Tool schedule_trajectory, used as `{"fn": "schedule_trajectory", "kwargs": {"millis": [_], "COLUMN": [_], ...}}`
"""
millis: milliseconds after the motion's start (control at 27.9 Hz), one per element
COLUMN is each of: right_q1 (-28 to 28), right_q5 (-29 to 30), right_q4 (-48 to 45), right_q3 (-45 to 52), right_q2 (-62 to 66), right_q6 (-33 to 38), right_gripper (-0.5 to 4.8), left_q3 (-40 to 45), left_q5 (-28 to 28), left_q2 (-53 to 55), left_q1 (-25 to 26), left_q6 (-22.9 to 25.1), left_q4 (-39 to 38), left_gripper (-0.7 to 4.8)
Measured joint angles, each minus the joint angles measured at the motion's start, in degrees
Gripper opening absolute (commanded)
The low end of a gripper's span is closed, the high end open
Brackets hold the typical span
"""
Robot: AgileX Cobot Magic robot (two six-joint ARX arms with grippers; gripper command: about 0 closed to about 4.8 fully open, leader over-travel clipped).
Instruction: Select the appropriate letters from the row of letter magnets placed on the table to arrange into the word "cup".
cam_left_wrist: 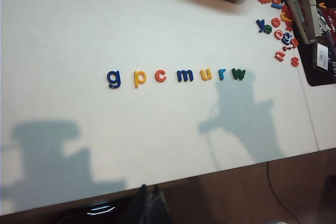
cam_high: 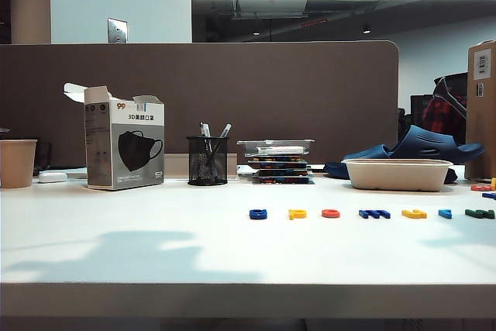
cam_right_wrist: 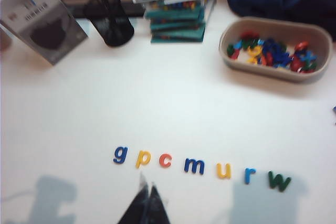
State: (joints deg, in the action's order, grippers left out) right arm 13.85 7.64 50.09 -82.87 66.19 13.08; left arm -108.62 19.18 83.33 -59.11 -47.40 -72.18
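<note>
R gripper [cam_right_wrist: 146,188] jaws together, just short of p [cam_right_wrist: 143,158] | L gripper [cam_left_wrist: 148,195] jaws prob together, off table [cam_left_wrist: 63,35]

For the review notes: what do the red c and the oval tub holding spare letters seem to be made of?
Red c: probably moulded plastic, one solid colour, smooth rounded edges; gloss can't be judged.
Oval tub: looks like pressed paper pulp or fibre, matte beige, thin rolled rim; matte plastic is possible.

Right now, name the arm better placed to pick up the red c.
Right, as a judgement. The right gripper, shut, hangs just short of the row with the red c close ahead. The left gripper, seemingly shut, sits off the table edge, farther from it.
</note>
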Motion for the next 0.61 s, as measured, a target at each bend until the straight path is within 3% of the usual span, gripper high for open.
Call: {"fn": "schedule_trajectory", "kwargs": {"millis": [251,431,610], "right_q1": [8.04,9.79,9.75], "right_q5": [-1.66,-1.46,-1.64], "right_q4": [-1.18,-1.14,7.1], "right_q3": [0.02,-1.75,-13.0], "right_q2": [10.01,18.14,31.19], "right_q6": [4.7,5.99,6.19], "right_gripper": [-0.06,-0.06,-0.06], "left_q3": [0.0,0.0,0.0], "left_q5": [0.0,0.0,0.02], "left_q2": [0.02,0.07,0.09], "left_q1": [0.02,0.02,0.04], "left_q6": [0.0,0.0,0.0], "left_q4": [-0.02,-0.02,-0.02], "left_gripper": [-0.05,-0.05,-0.05]}}
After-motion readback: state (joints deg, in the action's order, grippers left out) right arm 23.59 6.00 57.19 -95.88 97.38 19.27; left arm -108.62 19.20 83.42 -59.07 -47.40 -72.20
